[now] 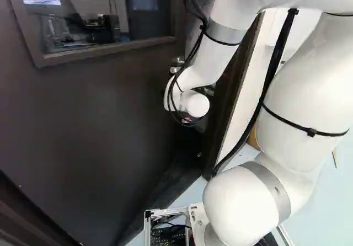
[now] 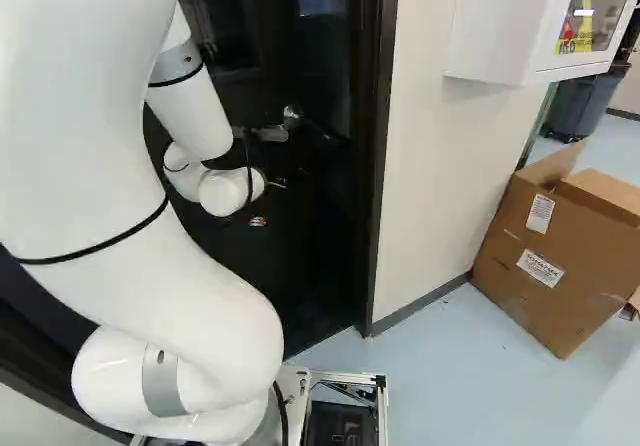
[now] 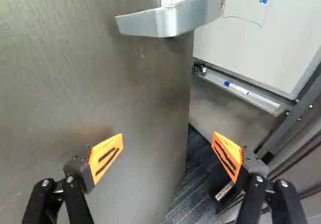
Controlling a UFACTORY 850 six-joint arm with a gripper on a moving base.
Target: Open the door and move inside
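The gripper (image 1: 188, 120) is mostly hidden behind the white wrist in the left base view, close to the dark door (image 1: 94, 113). In the wrist view the gripper (image 3: 167, 146) stands open, its orange-padded fingers wide apart with nothing held. The door (image 3: 100, 78) is ajar: its free edge lies between the two fingers' directions, with a gap beside it. The silver lever handle (image 3: 168, 19) is on the door face, ahead of the gripper and off to one side, untouched. In the right base view the handle (image 2: 270, 133) shows just beyond the wrist.
Through the gap are a whiteboard (image 3: 256, 28), its marker tray (image 3: 246, 91) and dark carpet (image 3: 193, 189). The dark door frame (image 2: 375, 166) stands right of the arm, beside a white wall (image 2: 430, 176). A cardboard box (image 2: 545, 256) and a wall cabinet (image 2: 490, 31) are farther right.
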